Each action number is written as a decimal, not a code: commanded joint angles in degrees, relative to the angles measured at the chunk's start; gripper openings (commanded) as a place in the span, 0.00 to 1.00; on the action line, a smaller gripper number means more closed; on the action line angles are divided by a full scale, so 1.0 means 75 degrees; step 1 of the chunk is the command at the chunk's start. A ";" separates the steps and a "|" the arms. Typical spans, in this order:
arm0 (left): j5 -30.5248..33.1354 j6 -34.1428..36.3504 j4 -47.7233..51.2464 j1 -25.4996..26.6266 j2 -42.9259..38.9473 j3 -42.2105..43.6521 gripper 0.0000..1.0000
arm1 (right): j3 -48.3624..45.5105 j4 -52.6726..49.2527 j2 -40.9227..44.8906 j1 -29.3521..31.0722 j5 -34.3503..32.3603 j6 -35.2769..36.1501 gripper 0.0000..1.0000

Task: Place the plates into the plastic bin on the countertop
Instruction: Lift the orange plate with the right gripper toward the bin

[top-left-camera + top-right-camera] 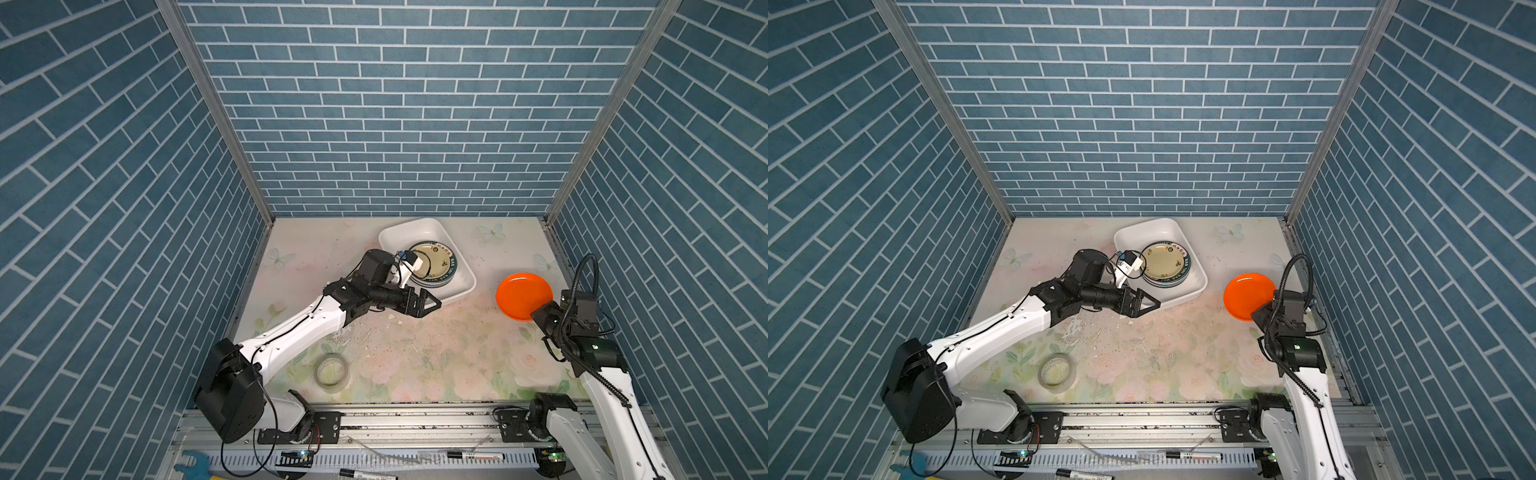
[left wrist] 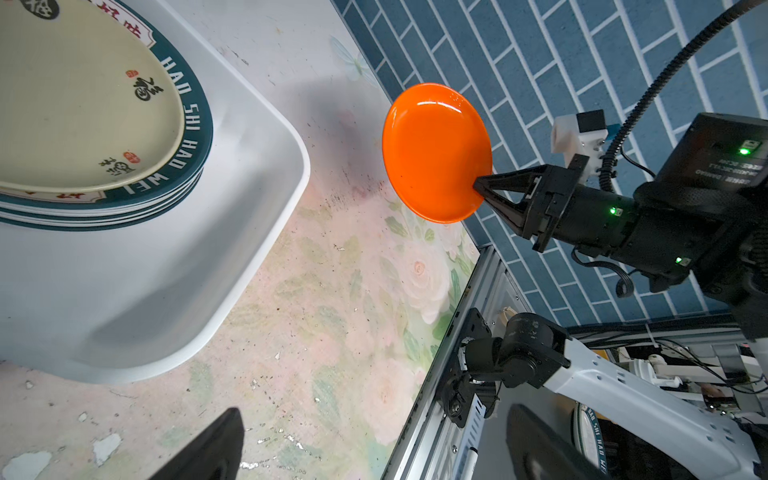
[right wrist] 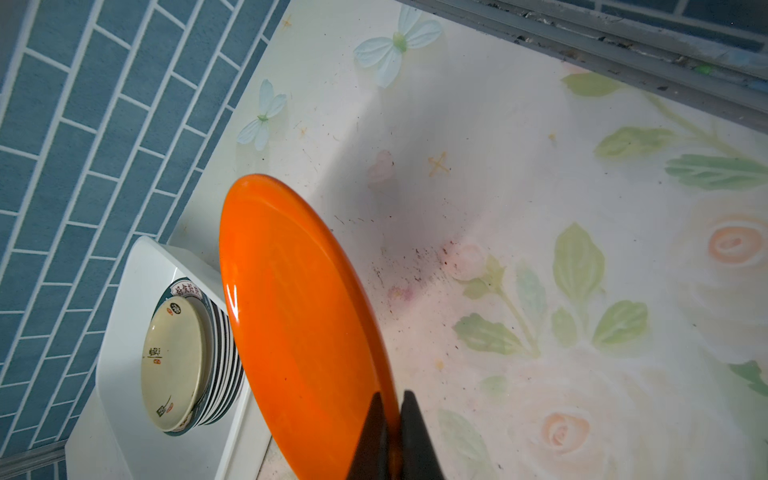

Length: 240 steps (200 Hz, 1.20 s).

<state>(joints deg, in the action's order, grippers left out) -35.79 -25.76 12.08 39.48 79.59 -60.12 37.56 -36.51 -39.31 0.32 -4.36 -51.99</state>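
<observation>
- Gripping the orange plate (image 1: pixel 523 296) (image 1: pixel 1249 296) by its lower rim, the right jaws are clamped on it, mid-right in both top views.
- Orange plate is off the surface (image 1: pixel 436 353) and tilted, with its glossy inside facing up toward the top camera. Its shadow falls on the floral print in the left wrist view (image 2: pixel 434 151).
- Right wrist view: two dark fingertips (image 3: pixel 374 432) pinch the plate's edge (image 3: pixel 299 324), one on each face.
- Plastic bin (image 1: pixel 415 226) (image 1: pixel 1142 228) sits at upper centre of the surface, near the back wall. It is left of the orange plate and apart from it.
- Stack of plates (image 1: pixel 434 262) (image 1: pixel 1165 262) lies inside the bin, toward its lower-right part. The top one has a pale yellow centre and a dark-green lettered rim.
- Same stack shows in the wrist views (image 2: pixel 83 104) (image 3: pixel 174 365), with several rims layered under the top plate.
- Left jaws stand wide apart with nothing between them, just beside the bin's lower edge, centre of both top views.
- Left arm (image 1: pixel 299 332) reaches in from the lower left, and its wrist camera hangs over the bin's left wall.
- Tape roll (image 1: pixel 331 371) (image 1: pixel 1057 372) lies flat on the surface at lower centre-left, well apart from the bin.
- Grey rail (image 1: pixel 415 415) runs along the bottom edge, and a marker (image 1: pixel 473 456) lies below it.
</observation>
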 commanded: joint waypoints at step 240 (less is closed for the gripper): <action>0.0599 -0.1616 0.0359 -0.4069 0.0483 0.0187 1.00 | 0.1236 0.3181 -0.3277 0.1298 0.1456 -0.0686 0.03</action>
<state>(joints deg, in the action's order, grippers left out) -32.18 -36.97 13.91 10.79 85.49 -59.11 43.59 -18.35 -61.17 7.68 7.55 -55.31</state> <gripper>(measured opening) 0.995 0.074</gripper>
